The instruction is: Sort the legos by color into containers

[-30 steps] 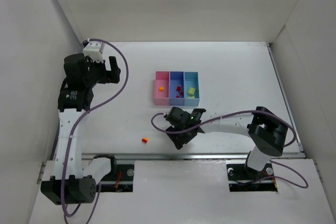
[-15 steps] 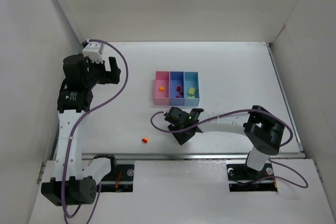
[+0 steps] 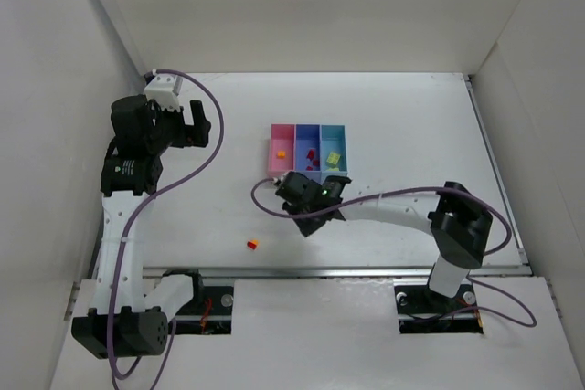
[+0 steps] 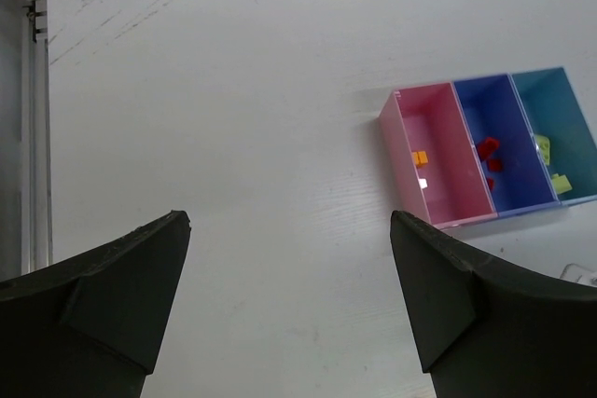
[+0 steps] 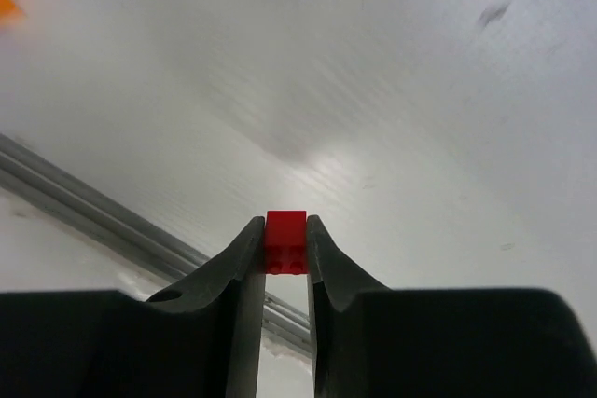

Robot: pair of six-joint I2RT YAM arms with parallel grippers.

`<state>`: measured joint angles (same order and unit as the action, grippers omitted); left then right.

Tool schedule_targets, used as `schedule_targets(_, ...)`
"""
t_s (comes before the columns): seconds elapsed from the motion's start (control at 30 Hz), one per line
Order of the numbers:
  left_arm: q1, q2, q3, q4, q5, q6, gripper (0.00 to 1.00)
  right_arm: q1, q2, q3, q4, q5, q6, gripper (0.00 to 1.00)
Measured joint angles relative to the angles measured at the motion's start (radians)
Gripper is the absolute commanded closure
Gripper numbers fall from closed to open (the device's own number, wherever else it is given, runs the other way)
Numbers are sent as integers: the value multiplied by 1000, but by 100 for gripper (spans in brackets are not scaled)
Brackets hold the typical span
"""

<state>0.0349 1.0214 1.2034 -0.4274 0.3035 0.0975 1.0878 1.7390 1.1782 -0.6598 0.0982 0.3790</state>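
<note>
Nearest the arm bases, a small red-and-orange lego piece [image 3: 251,244] lies loose on the white worktop [image 3: 411,125], close to the metal rail [image 3: 366,272] along the near edge.

A little farther in and to the right, the right hand [image 5: 286,251] is closed on a red brick [image 5: 286,233]. The wrist view shows the brick pinched squarely between the two fingertips [image 5: 250,241], one on each side, its upper part standing proud of them. The worktop beyond it is blurred, so whether the brick is touching the surface cannot be told. From above, this hand sits just on the near side of the containers, in front of the pink and medium blue ones.

The three containers are joined in a row:
- The pink bin [image 4: 434,128] has one orange brick [image 4: 421,157].
- The medium blue bin [image 4: 478,109] has several red bricks [image 4: 487,148].
- The light blue bin [image 4: 546,100] has yellow-green pieces [image 4: 543,144].

Farther back and well off to the left, the left hand [image 4: 289,223] is spread wide with nothing between its fingers [image 4: 140,258] and touches nothing. Its camera looks across bare worktop towards the bins.
</note>
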Motion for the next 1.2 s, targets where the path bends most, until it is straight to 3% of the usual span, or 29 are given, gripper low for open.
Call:
schedule_targets(0.2,0,0,-1,0,3,0,13,-23,5,375,-43,147,-40,100)
schedule_targets(0.33,0,0,-2,0,4,0,13,-141,95,648,-45,217,-45,100)
schedule_targets(0.53,0,0,-2,0,4,0,13,-317,257,711,-68,224,-48,99)
schedule_targets(0.63,0,0,-2,0,3,0,13,-347,337,714,-108,224,-53,93)
schedule_targets(0.7,0,0,-2,0,3,0,13,-349,367,714,-132,215,-56,80)
schedule_targets(0.8,0,0,-5,0,3,0,13,-349,377,715,-146,192,-70,45)
schedule_targets(0.83,0,0,-7,0,3,0,13,-349,377,721,-146,186,-75,40)
schedule_targets(0.9,0,2,-12,0,3,0,13,-349,377,732,-144,171,-91,34)
schedule_targets(1.2,0,13,-16,0,3,0,13,-349,370,738,-143,155,-116,33)
